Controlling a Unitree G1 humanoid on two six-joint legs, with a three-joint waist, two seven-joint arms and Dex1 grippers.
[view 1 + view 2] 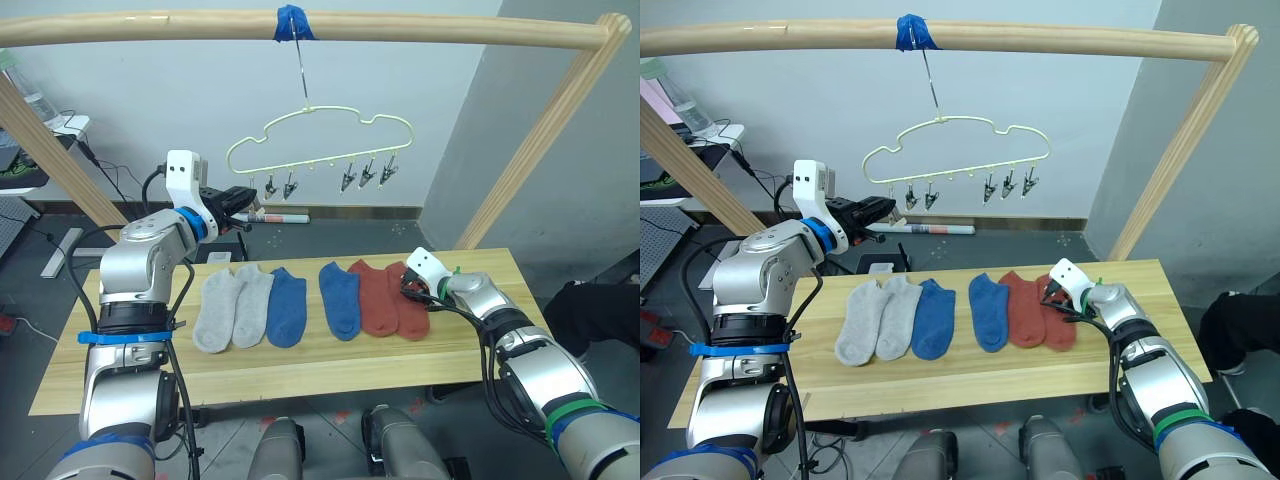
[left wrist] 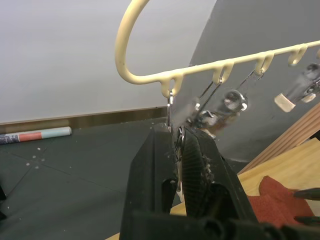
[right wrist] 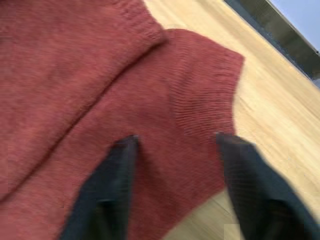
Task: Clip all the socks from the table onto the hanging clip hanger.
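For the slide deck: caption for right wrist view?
Open right gripper poised over a rust red sock on the table.

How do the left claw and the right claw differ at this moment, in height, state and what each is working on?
The left claw is raised at the clip hanger, while the right claw is low on the table. The left is shut on the end clip; the right is open. The left touches metal, the right straddles a rust red sock lying flat. Both have two black fingers.
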